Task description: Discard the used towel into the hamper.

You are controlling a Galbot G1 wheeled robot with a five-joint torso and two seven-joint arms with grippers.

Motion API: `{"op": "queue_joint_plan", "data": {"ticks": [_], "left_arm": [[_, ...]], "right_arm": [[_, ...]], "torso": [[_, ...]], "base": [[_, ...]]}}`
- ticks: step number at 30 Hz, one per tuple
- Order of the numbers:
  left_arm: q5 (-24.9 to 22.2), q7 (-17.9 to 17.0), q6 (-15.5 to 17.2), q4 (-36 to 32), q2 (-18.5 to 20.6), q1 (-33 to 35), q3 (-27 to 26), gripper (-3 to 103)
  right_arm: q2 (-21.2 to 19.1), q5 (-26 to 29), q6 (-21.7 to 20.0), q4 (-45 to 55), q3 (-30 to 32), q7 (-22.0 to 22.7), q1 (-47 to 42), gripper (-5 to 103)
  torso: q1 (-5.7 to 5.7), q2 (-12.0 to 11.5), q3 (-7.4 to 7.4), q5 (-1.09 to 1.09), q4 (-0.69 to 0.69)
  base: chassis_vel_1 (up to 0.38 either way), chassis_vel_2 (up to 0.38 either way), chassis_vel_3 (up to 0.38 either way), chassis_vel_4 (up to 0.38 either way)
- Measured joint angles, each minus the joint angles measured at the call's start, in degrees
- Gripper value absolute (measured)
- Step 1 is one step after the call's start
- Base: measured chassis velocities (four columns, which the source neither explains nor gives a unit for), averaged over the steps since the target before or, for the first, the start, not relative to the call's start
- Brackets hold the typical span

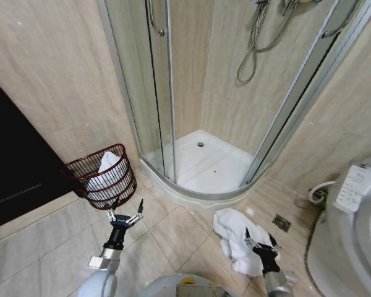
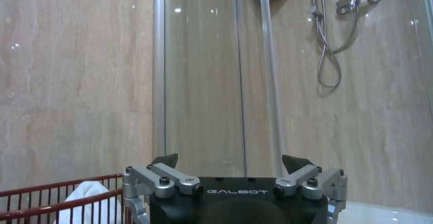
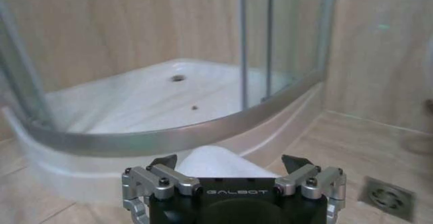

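Lying on the floor [image 1: 173, 235], the towel [image 1: 235, 238] is not picked up yet. Right gripper [image 1: 257, 242] hovers over it, open and empty. Left gripper [image 1: 125, 218], open too, waits near the hamper [image 1: 102, 176].

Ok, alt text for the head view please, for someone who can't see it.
A white towel lies crumpled on the tiled bathroom floor beside the shower tray, with the open right gripper over it. The open left gripper hangs near a red-brown hamper that already holds white cloth.
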Motion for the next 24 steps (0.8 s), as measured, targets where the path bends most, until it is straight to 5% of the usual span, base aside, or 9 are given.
{"op": "queue_joint_plan", "data": {"ticks": [9,14,24], "left_arm": [[-1.0,0.0,-0.3,1.8,0.7,-1.2,-0.2,100],[-1.2,0.1,0.1,1.9,0.7,-2.3,0.0,100],[-1.9,0.2,0.8,3.0,1.0,-3.8,-0.1,100]], "right_arm": [[-2.5,-3.4,-12.0,-5.8,5.3,-9.3,6.2,100],[-3.3,-5.7,-12.1,-12.7,5.0,-15.5,12.3,100],[-2.5,-6.7,-15.0,-17.2,0.7,-18.1,15.9,100]], "torso": [[0.03,0.1,0.07,-0.03,0.00],[0.05,0.1,0.10,0.00,0.02],[0.06,0.2,0.13,-0.02,0.00]], "base": [[0.000,0.000,0.000,0.000],[0.000,0.000,0.000,0.000],[0.000,0.000,0.000,0.000]]}}
